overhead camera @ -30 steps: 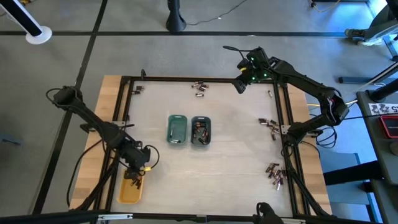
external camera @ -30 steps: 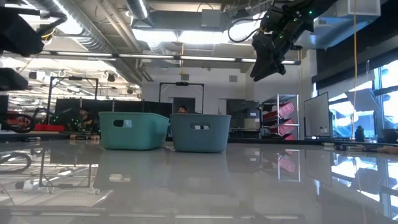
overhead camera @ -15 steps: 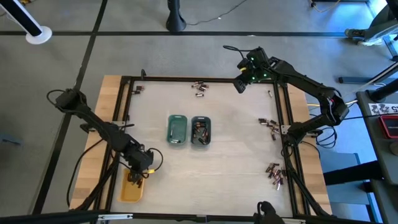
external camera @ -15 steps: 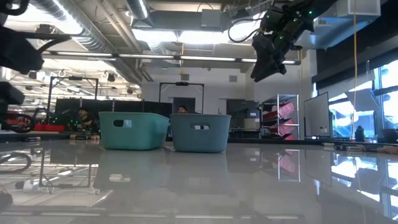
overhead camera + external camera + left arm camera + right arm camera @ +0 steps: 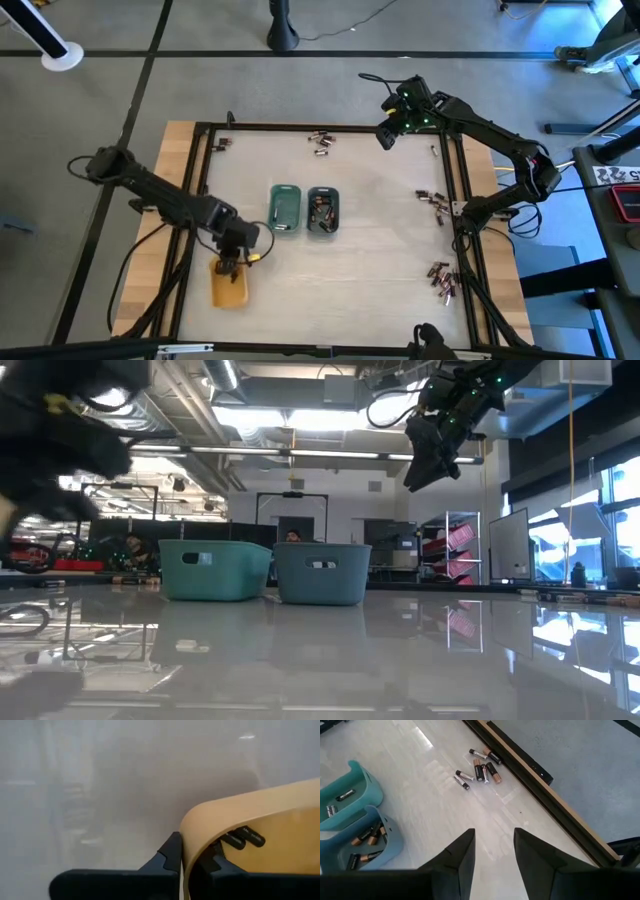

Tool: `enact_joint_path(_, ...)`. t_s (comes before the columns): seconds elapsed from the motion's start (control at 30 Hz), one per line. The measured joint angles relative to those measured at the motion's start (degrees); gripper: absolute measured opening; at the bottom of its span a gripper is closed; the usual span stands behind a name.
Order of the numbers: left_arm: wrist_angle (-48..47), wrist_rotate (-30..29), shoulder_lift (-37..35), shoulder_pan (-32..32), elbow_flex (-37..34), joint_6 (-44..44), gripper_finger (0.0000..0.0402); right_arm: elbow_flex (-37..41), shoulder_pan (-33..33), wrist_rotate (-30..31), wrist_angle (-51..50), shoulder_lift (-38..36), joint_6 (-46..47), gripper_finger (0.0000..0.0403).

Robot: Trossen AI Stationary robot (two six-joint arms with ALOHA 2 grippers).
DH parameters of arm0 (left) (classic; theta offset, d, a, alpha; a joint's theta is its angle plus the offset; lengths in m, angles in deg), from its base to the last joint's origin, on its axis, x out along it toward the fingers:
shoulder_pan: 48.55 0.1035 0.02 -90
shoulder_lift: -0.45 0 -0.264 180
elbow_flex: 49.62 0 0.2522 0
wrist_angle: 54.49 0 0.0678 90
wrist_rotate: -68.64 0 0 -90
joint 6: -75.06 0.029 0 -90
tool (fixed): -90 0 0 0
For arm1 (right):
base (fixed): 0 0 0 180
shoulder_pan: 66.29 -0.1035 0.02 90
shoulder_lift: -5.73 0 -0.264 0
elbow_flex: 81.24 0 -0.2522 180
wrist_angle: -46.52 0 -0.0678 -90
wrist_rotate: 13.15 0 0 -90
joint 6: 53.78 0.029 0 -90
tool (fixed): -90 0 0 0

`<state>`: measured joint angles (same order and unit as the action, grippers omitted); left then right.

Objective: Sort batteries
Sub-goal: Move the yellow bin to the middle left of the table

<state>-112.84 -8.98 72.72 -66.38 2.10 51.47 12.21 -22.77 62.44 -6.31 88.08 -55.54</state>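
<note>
A yellow tray (image 5: pixel 230 290) sits at the table's near left, with two dark batteries (image 5: pixel 245 837) inside it. My left gripper (image 5: pixel 229 266) is shut on its far end. A green tray (image 5: pixel 285 208) and a grey-blue tray (image 5: pixel 322 210) stand side by side at mid-table, both with batteries in them. Loose batteries lie in clusters at the far edge (image 5: pixel 320 141) and along the right edge (image 5: pixel 432 199), (image 5: pixel 442 278). My right gripper (image 5: pixel 385 138) hangs high over the far right, open and empty (image 5: pixel 492 855). My left gripper (image 5: pixel 185 865) pinches the yellow tray's far end wall at a rounded corner (image 5: pixel 187 837), one finger inside the tray and one outside. The fingers come from above, pointing steeply down. Whether the tray's bottom is clear of the table does not show.
A black frame (image 5: pixel 200 190) runs around the work surface, with wooden margins outside it. In the low view the two trays (image 5: pixel 265 572) stand at mid-table and the right gripper (image 5: pixel 425 465) hangs well above them. Bare tabletop lies between the trays and the near edge.
My left gripper has swung toward the table's right edge and a little toward the far edge. The yellow tray has come with it, from beside the left frame rail to farther in on the table, and has turned slightly.
</note>
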Motion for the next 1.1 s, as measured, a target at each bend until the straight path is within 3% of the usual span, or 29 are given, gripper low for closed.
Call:
enact_joint_path(0.43,-13.32,-10.35,0.00,25.06,10.68,35.26,0.0001,0.00,0.00,0.04,0.00,0.00,0.00,0.0136)
enact_joint_path(0.7,-9.65,-14.57,2.75,39.62,10.89,57.87,0.0000,0.00,0.00,0.04,0.00,0.00,0.04,0.0136)
enact_joint_path(0.9,-6.74,-14.64,11.05,44.66,13.07,67.23,0.0000,0.00,0.02,0.07,0.00,0.00,0.48,0.0136)
enact_joint_path(1.1,-6.65,-13.06,17.80,45.42,16.06,69.75,0.0000,0.00,0.02,0.07,-0.02,0.00,1.46,0.0136)
